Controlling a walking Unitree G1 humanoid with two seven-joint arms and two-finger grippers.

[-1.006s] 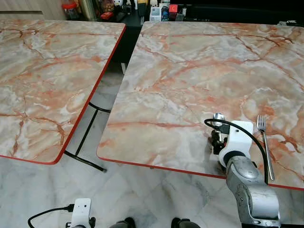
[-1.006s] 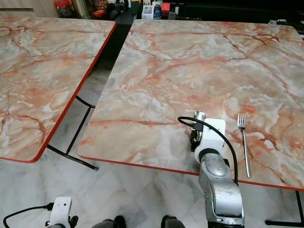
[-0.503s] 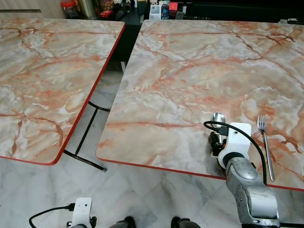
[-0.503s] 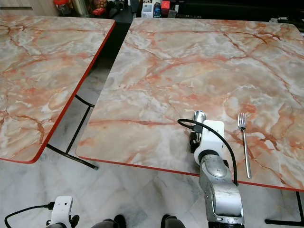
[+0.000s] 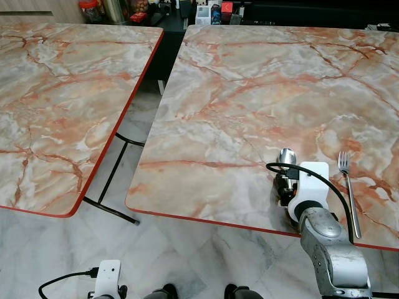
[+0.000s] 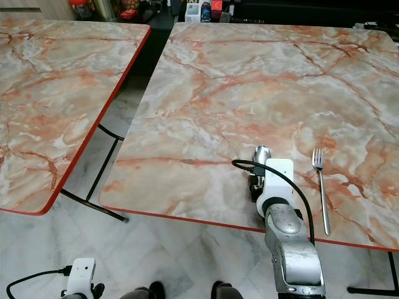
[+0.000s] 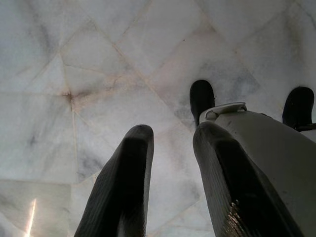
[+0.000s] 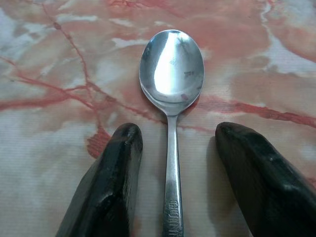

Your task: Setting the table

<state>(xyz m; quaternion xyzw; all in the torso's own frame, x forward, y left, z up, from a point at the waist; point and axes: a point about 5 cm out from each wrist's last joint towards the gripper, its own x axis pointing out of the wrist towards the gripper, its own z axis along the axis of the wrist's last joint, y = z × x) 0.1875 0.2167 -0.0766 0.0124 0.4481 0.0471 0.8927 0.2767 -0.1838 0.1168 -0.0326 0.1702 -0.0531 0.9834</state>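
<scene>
**Around the place setting**

A second marble-patterned desk (image 5: 56, 106) with a red edge stands to the left, apart from the one in front, with black metal legs (image 5: 112, 187) showing in the gap. The floor (image 5: 206, 255) is pale grey marble tile. Jars and small boxes (image 5: 156, 9) crowd the dark far edge.

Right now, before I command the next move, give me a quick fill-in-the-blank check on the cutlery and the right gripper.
1. The right gripper has its fingers ____ on either side of the spoon's handle.
2. The spoon lies on the marble table with its bowl facing ____.
3. To the robot's right of the spoon lies a ____.

Missing words: open; up; fork
</scene>
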